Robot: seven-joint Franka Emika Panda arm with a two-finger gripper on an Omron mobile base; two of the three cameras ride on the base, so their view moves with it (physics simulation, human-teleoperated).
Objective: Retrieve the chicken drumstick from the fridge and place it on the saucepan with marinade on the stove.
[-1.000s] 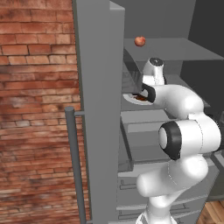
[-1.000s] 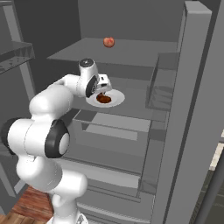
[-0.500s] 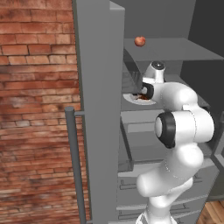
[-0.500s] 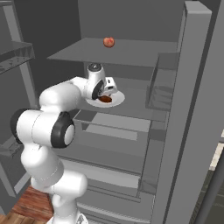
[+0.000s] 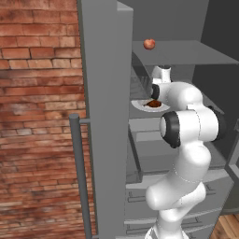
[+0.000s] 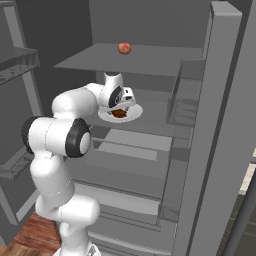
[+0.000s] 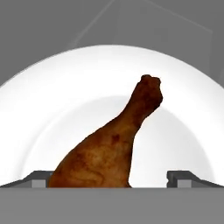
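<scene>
Inside the open fridge (image 6: 225, 125), I am lowering the wide-open end effector (image 7: 111, 177) over the chicken drumstick (image 7: 109, 146) lying on a white plate (image 7: 52, 96) on the middle shelf (image 6: 155, 120), judging the next move to be closing around its thick end.

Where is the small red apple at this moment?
The small round red apple sits on the grey upper fridge shelf, above the white plate holding the drumstick.
</scene>
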